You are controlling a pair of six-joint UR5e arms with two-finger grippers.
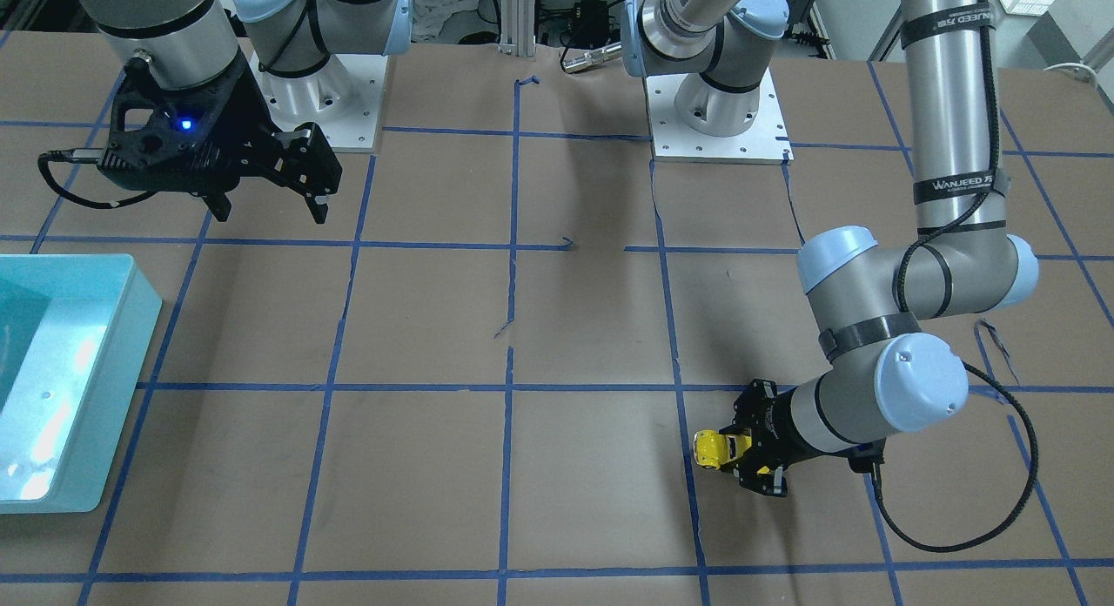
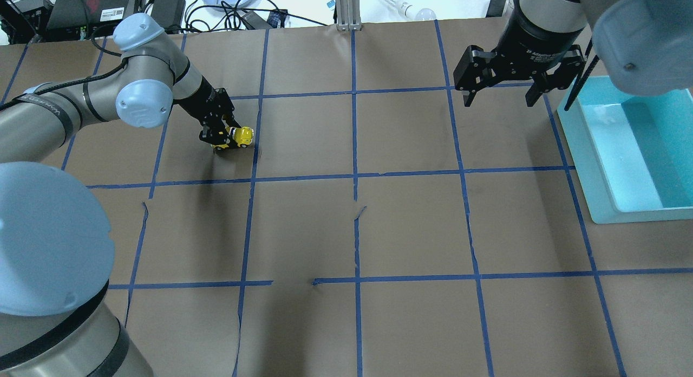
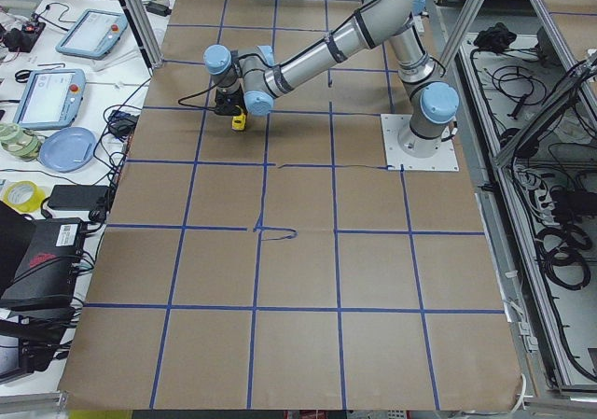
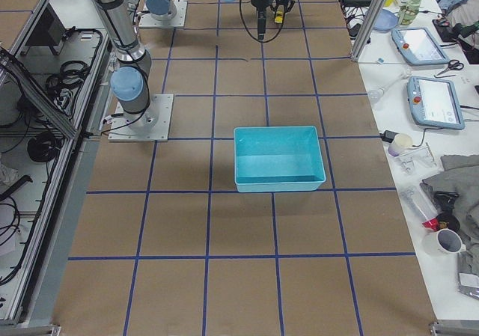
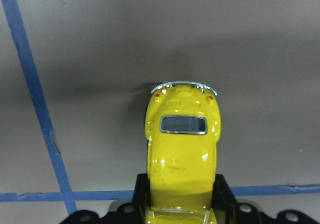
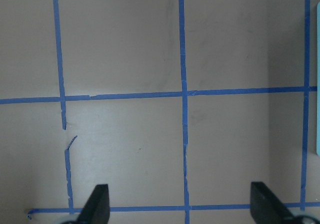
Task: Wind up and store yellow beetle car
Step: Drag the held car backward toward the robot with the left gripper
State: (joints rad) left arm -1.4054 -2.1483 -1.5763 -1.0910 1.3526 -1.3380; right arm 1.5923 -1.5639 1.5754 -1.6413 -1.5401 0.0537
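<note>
yellow beetle car (image 2: 242,135) is pinched in left gripper (image 2: 227,138), low by table (image 2: 411,231) | its length is pointed straight out from jaws | right gripper (image 2: 498,102) is spread wide, empty, nearer blue bin (image 2: 584,149)

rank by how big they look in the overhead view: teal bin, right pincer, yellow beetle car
1. teal bin, partly cut off
2. right pincer, raised nearer the camera
3. yellow beetle car, clearly smallest
</note>
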